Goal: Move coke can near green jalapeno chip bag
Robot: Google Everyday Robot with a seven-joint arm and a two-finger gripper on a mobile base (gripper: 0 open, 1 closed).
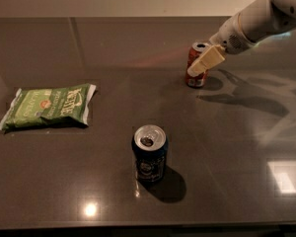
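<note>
The coke can (196,81) stands upright at the back right of the dark table, red-orange with a silver top. The green jalapeno chip bag (49,106) lies flat at the left, far from the can. My gripper (198,67) reaches in from the upper right on a white arm (259,21) and sits right at the can, its cream tip overlapping the can's upper side and hiding part of it.
A dark blue can (149,153) with an open top stands upright in the front middle, between the coke can and the bag. The table's (113,58) front edge runs along the bottom of the view. Light glare spots lie at the front.
</note>
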